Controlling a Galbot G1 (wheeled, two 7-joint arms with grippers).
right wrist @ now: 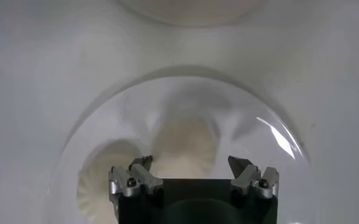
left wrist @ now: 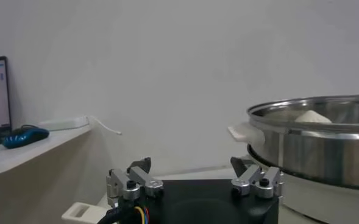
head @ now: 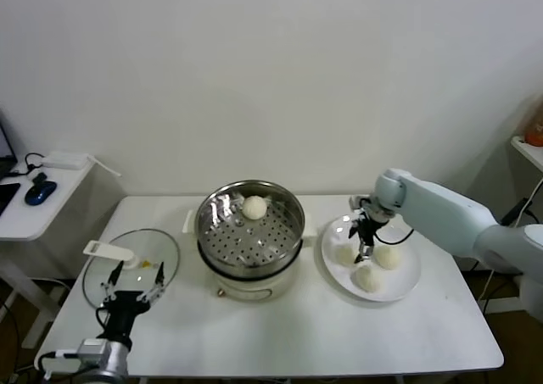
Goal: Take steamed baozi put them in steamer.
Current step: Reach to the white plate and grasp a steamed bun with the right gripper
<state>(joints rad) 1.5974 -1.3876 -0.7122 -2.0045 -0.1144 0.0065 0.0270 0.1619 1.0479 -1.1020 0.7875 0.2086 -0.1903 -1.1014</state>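
The steamer (head: 250,231), a shiny steel pot with a perforated tray, stands mid-table with one steamed baozi (head: 254,206) inside at the back. Three more cream-white baozi (head: 388,256) lie on a white plate (head: 407,278) to its right. My right gripper (head: 365,247) hangs open just over the plate. In the right wrist view its gripper (right wrist: 191,163) straddles one baozi (right wrist: 185,143) without touching it, and a second baozi (right wrist: 103,176) lies beside. My left gripper (head: 134,275) rests open at the front left; in its wrist view the gripper (left wrist: 192,164) holds nothing.
A round glass lid (head: 157,248) with a white handle (head: 109,250) lies flat under the left gripper. A side desk at far left carries a blue mouse (head: 40,192). The steamer's wall (left wrist: 313,152) rises close beside the left gripper.
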